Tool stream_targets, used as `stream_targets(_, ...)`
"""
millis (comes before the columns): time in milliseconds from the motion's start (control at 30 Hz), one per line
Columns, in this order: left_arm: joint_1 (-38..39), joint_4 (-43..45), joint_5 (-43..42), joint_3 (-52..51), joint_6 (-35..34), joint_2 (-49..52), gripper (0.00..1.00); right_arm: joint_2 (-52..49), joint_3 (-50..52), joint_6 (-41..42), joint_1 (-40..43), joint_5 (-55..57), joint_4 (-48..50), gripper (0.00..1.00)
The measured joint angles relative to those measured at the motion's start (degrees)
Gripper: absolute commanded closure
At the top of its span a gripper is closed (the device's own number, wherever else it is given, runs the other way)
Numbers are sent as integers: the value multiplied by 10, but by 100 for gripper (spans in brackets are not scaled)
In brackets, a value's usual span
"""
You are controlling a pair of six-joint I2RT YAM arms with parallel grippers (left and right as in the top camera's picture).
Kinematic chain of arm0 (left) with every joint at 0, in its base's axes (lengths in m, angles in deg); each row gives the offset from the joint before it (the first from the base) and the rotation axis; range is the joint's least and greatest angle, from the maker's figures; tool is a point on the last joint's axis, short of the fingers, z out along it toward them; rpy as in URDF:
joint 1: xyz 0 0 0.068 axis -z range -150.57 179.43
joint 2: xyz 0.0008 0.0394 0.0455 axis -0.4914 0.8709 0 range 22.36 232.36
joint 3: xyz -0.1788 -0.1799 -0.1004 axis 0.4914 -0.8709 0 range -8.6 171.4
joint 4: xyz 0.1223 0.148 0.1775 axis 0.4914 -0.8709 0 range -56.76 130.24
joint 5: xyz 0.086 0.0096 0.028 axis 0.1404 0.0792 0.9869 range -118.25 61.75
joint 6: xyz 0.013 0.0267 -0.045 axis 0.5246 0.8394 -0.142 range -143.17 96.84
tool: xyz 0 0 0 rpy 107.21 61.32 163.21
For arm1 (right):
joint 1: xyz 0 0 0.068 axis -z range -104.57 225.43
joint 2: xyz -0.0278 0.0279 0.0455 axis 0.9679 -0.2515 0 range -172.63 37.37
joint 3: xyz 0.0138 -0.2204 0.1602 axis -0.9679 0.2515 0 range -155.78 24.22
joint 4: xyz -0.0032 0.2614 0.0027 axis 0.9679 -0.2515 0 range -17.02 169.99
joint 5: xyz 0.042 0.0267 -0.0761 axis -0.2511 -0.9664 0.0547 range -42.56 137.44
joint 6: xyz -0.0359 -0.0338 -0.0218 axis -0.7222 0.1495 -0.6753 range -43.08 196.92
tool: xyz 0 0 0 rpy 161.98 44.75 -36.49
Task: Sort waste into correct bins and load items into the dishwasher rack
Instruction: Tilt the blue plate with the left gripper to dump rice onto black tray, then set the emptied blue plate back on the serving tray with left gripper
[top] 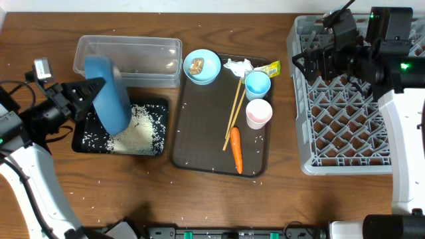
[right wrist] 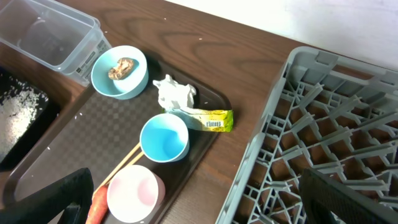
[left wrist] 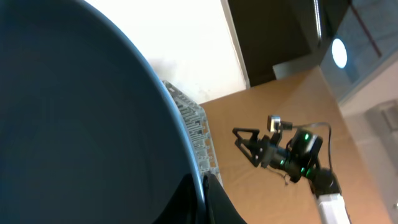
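Observation:
My left gripper [top: 91,90] is shut on the rim of the large blue dish [top: 110,93], held tilted on edge above the black tray [top: 85,142], where white rice [top: 136,133] lies piled. In the left wrist view the dish [left wrist: 81,112] fills the left side, with the fingers [left wrist: 214,202] pinching its edge. My right gripper [top: 312,61] hangs open over the grey rack's [top: 345,113] far-left corner, holding nothing. On the brown serving tray [top: 199,139] are a small bowl [right wrist: 119,71] with a brown lump, tissue [right wrist: 174,93], wrapper [right wrist: 211,119], light-blue cup [right wrist: 164,138], pink cup [right wrist: 134,193], chopsticks [top: 234,113] and carrot [top: 236,151].
The clear tub [top: 129,50] stands behind the black tray, with a few grains inside. Stray rice grains dot the wooden table around the trays. The rack's lattice floor [right wrist: 323,124] holds nothing.

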Motion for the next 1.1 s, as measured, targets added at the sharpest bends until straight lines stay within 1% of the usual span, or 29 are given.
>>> stream_targets(100,20,-9,2,0,20,-7,94,0,0,0,0,0,1,1)
stream_targets(200,60,12,4,0,30,-6,94,0,0,0,0,0,2,1)
stream_targets(333,164,89,15,0,39,-6,94,0,0,0,0,0,3,1)
stream_targets(400,230,104,43,0,44,-6,94,0,0,0,0,0,3,1)
stream_targets(500,350,79,129,0,61,-6,94,0,0,0,0,0,1,1)
stream_targets(633,503,1,316,1,96,2,94,0,0,0,0,0,-2,1)
stream_targets(667,542,-18,378,1,104,9,94,0,0,0,0,0,-2,1)
stream_targets(700,576,-31,433,0,112,18,94,0,0,0,0,0,-3,1)
stream_targets(800,657,-37,554,0,131,49,94,0,0,0,0,0,-3,1)
stream_targets(867,701,-31,619,0,143,71,94,0,0,0,0,0,-3,1)
stream_targets(933,733,-22,666,0,151,90,94,0,0,0,0,0,-3,1)
stream_targets(1000,760,-15,703,0,156,113,94,0,0,0,0,0,-6,1)
stream_targets(1100,778,-10,736,0,163,149,94,0,0,0,0,0,-9,1)
